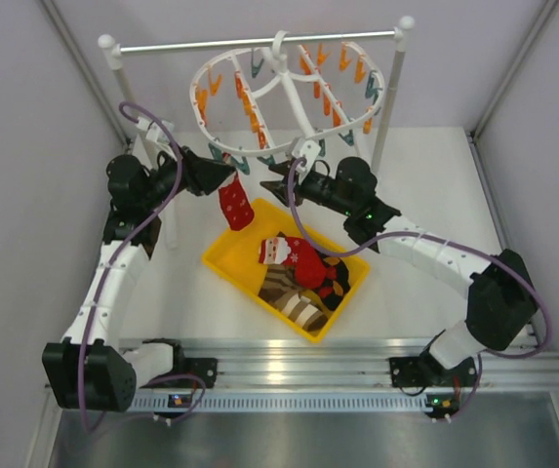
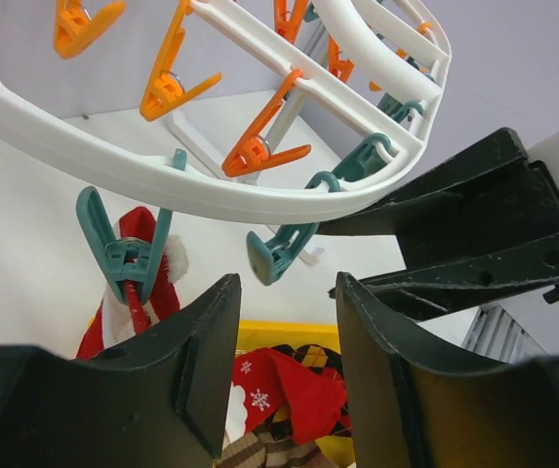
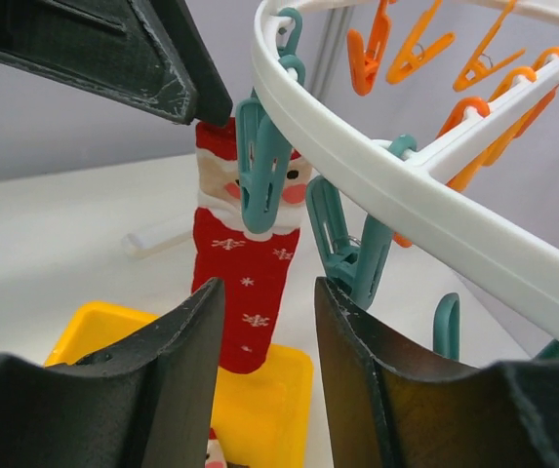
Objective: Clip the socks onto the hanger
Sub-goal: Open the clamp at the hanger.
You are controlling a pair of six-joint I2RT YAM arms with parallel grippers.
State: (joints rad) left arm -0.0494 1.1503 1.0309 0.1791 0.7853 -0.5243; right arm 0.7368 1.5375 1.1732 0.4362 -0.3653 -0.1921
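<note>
One red Santa sock [image 3: 245, 283] hangs from a teal clip [image 3: 259, 180] on the near rim of the white round hanger [image 2: 162, 180]. The left hand [image 2: 287, 302] sits just beside it, fingers apart and gripping nothing. The right hand [image 3: 267, 292] faces the sock from the other side, fingers also apart and empty. The second red sock [image 1: 297, 258] lies in the yellow bin [image 1: 225, 255] on the worktop [image 1: 425, 185], on top of a brown striped sock [image 1: 294, 302].
</note>
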